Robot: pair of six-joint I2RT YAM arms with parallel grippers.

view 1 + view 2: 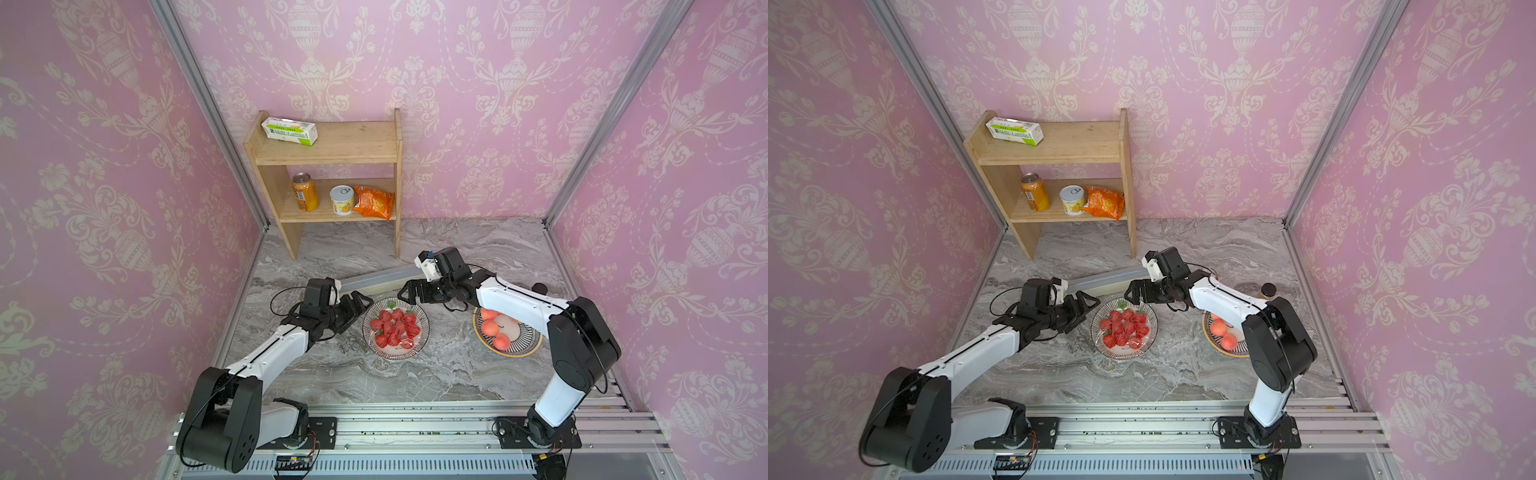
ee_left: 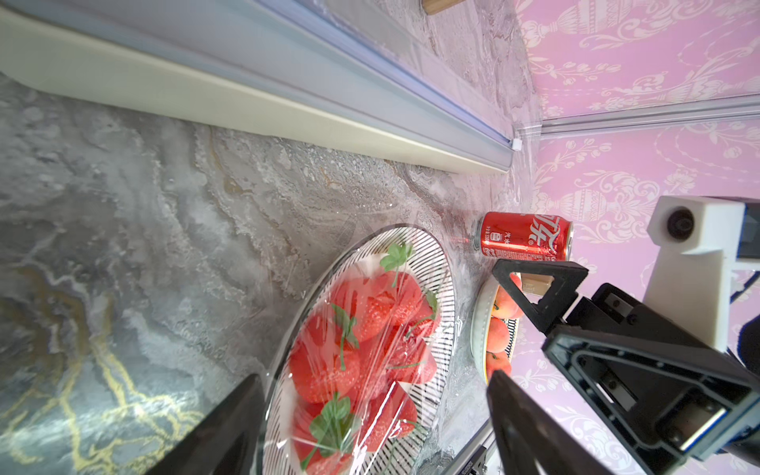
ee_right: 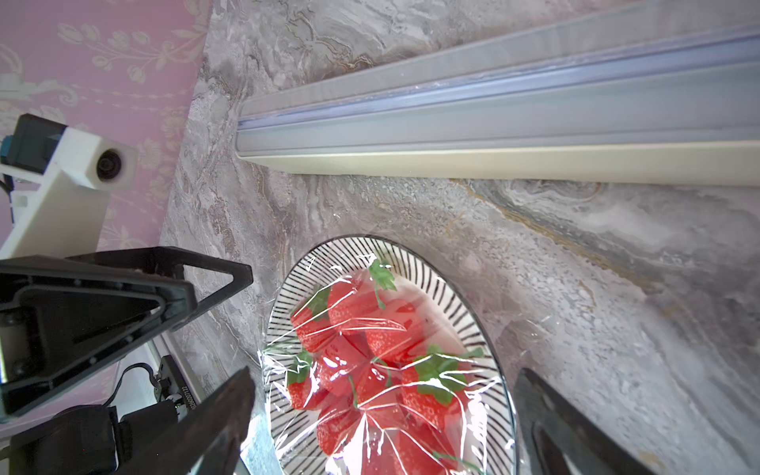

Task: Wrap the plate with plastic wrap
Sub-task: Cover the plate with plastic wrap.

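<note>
Left gripper (image 1: 360, 307) sits wide open beside the plate (image 1: 423, 337), holding nothing. The right gripper (image 1: 405, 296) gapes just as wide over the plate's far rim, also empty. Between them I see the wrap (image 3: 370, 370) stretched crinkly over the strawberries (image 1: 395, 328) and trailing onto the desk (image 1: 415, 374) around the plate. Just behind lies the dispenser box (image 1: 378, 279), flat on the desk. Further right, a second plate (image 1: 519, 351) carries peaches (image 1: 490, 328).

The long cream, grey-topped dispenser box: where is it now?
In both top views the dispenser box lies centrally on the marble tabletop, just behind the striped strawberry plate.
</note>
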